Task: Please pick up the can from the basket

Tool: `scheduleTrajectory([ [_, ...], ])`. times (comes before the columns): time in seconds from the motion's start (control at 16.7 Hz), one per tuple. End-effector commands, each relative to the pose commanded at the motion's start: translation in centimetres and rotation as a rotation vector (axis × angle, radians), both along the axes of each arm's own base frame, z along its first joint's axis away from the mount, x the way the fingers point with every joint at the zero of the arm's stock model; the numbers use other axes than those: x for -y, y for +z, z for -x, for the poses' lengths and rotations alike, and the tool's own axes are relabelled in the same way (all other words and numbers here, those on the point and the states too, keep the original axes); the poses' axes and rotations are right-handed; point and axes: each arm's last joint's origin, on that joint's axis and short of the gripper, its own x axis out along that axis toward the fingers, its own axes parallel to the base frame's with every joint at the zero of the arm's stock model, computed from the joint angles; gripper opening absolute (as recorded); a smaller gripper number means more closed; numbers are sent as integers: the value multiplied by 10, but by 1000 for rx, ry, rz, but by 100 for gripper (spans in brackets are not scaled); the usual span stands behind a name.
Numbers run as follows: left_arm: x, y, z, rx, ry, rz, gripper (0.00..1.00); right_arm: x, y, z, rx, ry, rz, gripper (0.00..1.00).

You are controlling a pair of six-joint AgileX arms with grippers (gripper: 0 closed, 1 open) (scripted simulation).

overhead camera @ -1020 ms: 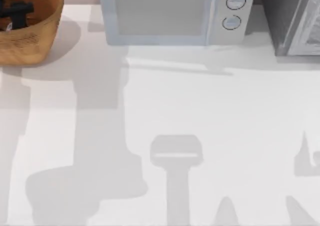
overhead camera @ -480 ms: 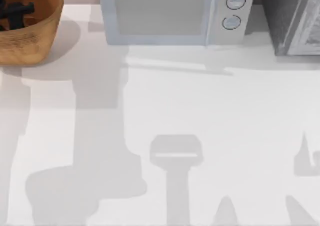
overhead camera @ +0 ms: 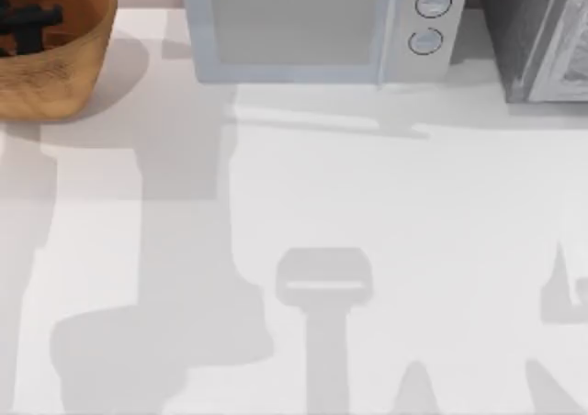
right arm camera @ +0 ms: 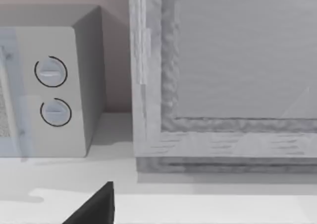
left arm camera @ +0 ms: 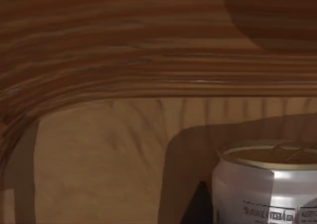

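**A:** So where was everything sitting in that shot, going off the basket (overhead camera: 57,61)?

**B:** The basket was in the far left corner of the table (overhead camera: 386,241), partly cut off by the top view's edge. The left gripper (overhead camera: 26,22) was down inside it, just a dark shape below the rim. The pale microwave (overhead camera: 312,28) with its two round dials (overhead camera: 430,20) stood to the basket's right along the back, and a grey boxy cabinet (overhead camera: 542,34) was further right again, well apart from the basket.

**A:** And the can?

**B:** In the basket. The left wrist view had the can (left arm camera: 267,187) standing upright on the basket floor, silvery top up, small print on its side, with the ribbed wall (left arm camera: 124,50) curving behind it. A dark finger tip (left arm camera: 198,209) poked up just beside the can.

**A:** Was it grabbing it though?

**B:** Honestly can't tell whether those fingers were apart or squeezed onto it, too little of them showed.

**A:** Right arm?

**B:** Parked far from the basket, its wrist camera facing the microwave's dial end and the cabinet. A dark bit of the right gripper (right arm camera: 96,209) showed; can't tell its state either.
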Motion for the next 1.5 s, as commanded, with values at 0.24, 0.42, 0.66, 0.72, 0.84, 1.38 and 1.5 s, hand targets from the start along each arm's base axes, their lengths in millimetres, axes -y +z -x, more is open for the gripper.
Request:
scheduleTrajectory([
  [0.24,3,31,6,18,25,-44,0,0,0,0,0,0,0,100],
  [0.42,13,83,22,97,34,-98,0,0,0,0,0,0,0,100],
  [0.66,34,168,80,274,44,-171,0,0,0,0,0,0,0,100],
  [0.72,40,186,103,327,48,-187,0,0,0,0,0,0,0,100],
  [0.84,50,215,155,437,57,-213,0,0,0,0,0,0,0,100],
  [1.38,78,155,385,910,108,-243,0,0,0,0,0,0,0,100],
  [1.5,79,117,411,1000,118,-233,0,0,0,0,0,0,0,100],
])
